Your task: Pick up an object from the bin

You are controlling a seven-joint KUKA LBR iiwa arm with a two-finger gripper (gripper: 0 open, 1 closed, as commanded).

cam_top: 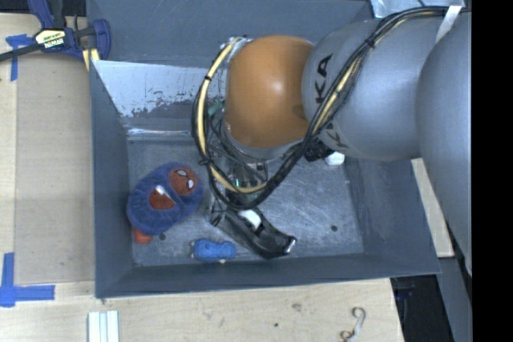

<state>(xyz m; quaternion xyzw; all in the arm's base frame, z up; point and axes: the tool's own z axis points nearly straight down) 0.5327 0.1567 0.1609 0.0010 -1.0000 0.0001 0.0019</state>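
Note:
My gripper (243, 170) hangs low in the middle of the bin, mostly hidden under the arm's wrist. Just below it, near the front wall, lies a black elongated object (263, 236) with a white patch on its upper end. A small blue lump (213, 251) rests to the left of the black object, close to the front wall. A round blue plush toy (164, 198) with red and orange patches sits on the bin floor to the left of the gripper.
A small white thing (334, 158) peeks out from under the arm on the right side of the bin floor. The arm covers the back right of the bin.

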